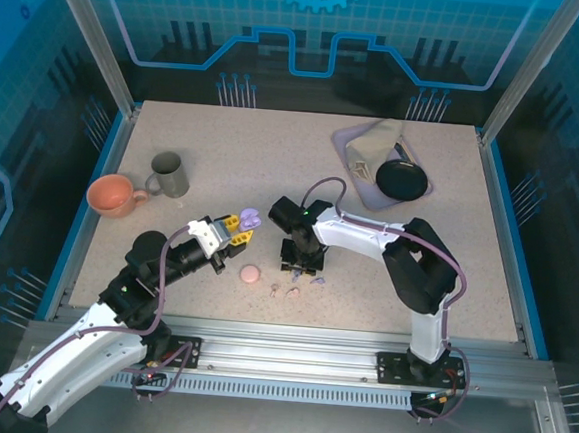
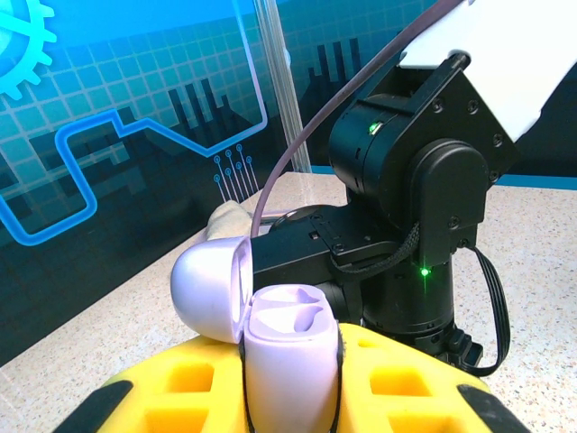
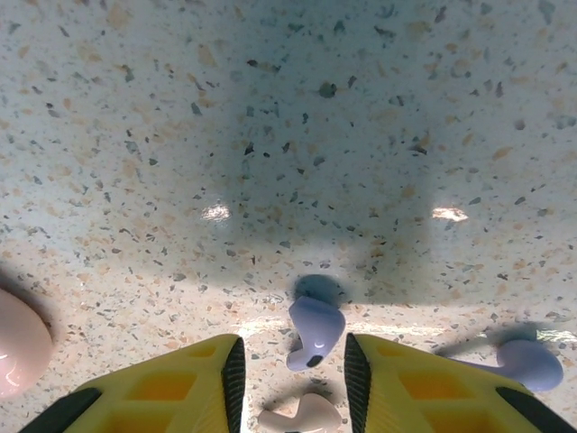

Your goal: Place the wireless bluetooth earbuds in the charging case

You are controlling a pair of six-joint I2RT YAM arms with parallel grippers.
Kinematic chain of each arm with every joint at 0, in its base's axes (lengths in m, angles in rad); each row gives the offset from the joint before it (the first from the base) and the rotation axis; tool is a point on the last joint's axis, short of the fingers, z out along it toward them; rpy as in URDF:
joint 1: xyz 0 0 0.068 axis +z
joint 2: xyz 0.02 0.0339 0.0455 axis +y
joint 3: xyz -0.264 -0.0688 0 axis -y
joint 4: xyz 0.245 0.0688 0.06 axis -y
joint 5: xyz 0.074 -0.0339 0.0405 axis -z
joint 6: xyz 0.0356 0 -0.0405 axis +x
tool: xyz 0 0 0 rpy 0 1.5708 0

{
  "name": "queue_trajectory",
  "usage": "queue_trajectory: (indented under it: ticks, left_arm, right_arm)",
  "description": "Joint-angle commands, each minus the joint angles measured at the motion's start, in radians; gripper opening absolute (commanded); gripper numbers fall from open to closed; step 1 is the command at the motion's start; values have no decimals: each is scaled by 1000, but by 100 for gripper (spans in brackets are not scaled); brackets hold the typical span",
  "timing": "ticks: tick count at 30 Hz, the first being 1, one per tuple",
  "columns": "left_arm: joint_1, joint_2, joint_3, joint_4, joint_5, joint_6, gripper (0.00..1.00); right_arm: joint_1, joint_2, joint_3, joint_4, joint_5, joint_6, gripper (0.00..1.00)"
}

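Lavender earbud (image 3: 317, 325) lies on its side on desk (image 3: 270, 135) betw. the narrowly parted, empty right end effector (image 3: 294, 354), stem pointing back toward cam, long axis along the gap; prob. v. light, hard, slick, so pinch the bulb; left end effector (image 2: 290, 397) clamps open lavender case (image 2: 288, 347).

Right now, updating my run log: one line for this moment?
left gripper: shut on lavender case | right gripper: open around lavender earbud
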Motion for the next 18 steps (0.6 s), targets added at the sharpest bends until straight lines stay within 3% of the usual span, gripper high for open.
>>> queue_trajectory:
  ticks: [1,18]
  left_arm:
    - [7,-9,1,6,-12,14,0]
    - [9,-8,-2,5,-15,17,0]
  right_arm:
    - [14,34,2,-14,-5,32,38]
    - [25,82,56,-27,-10,-3,37]
